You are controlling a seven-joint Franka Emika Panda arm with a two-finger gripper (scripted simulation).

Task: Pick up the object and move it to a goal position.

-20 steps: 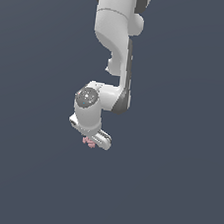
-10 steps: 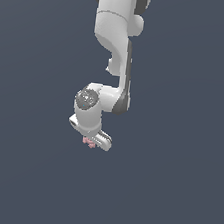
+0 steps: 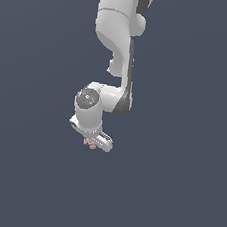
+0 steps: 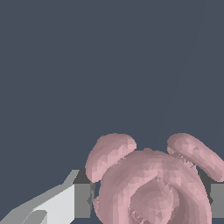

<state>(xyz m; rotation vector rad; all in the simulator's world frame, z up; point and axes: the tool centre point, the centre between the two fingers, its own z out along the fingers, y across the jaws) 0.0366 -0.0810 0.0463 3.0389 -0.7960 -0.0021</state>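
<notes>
The arm and hand have shifted up slightly since the earlier frame; the claw (image 3: 93, 142) stays pinching the pink piece (image 4: 151, 188), seated squarely between its fingers (image 4: 82, 200).

setting: a simulated scene, not a real room. indicators: a flat, uniform dark grey-blue backdrop fills both views; surfaces are smooth and faceted; no furniture, walls or fixtures are rendered.

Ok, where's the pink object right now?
The pink object sits between the gripper fingers in the wrist view; in the exterior view it peeks out under the white hand, just left of centre, below the arm.
</notes>
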